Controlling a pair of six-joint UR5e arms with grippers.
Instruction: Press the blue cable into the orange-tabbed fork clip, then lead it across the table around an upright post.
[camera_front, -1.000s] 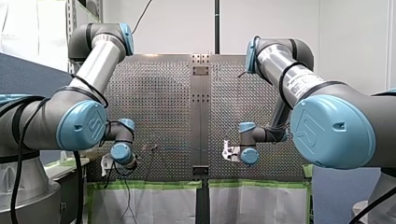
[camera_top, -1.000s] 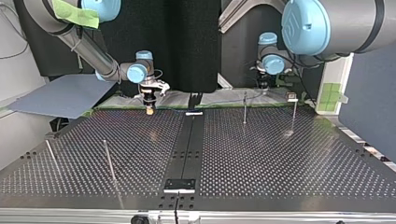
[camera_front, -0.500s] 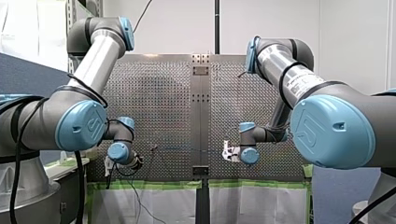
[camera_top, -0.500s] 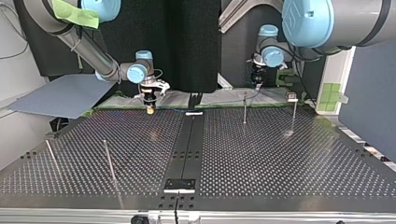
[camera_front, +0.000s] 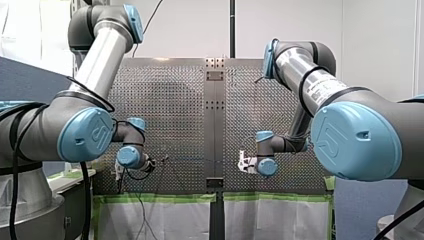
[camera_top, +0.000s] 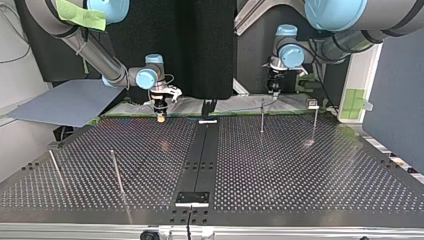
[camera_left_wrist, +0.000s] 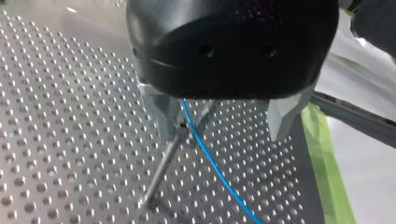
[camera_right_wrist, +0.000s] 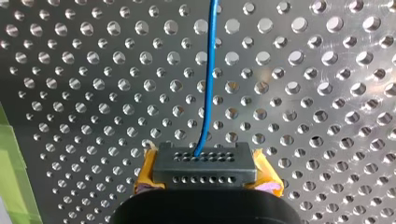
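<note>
The blue cable (camera_right_wrist: 209, 84) runs over the perforated table (camera_right_wrist: 303, 93) into my right gripper (camera_right_wrist: 203, 161), whose dark fingertips with yellow-orange pads (camera_right_wrist: 145, 173) are shut on it. In the top view that gripper (camera_top: 160, 117) stands at the table's far edge, left of the middle rail. My left gripper (camera_left_wrist: 222, 135) is open, with metal fingers (camera_left_wrist: 281, 116) wide apart. The cable (camera_left_wrist: 210, 158) passes loosely between them, beside the top of an upright post (camera_left_wrist: 163, 163). In the top view this gripper (camera_top: 274, 89) hangs behind and above that post (camera_top: 262, 115). I see a fork clip on top of that post.
A second post (camera_top: 315, 122) with a small fixture (camera_top: 313, 104) stands to the top view's right. Two more thin posts (camera_top: 116, 170) lean at its left. A dark rail (camera_top: 200, 160) runs down the table's middle. Green tape (camera_left_wrist: 322, 158) lines the table edge.
My left gripper has lifted and shifted toward the top view's left, closer to the post. The right arm has not moved.
</note>
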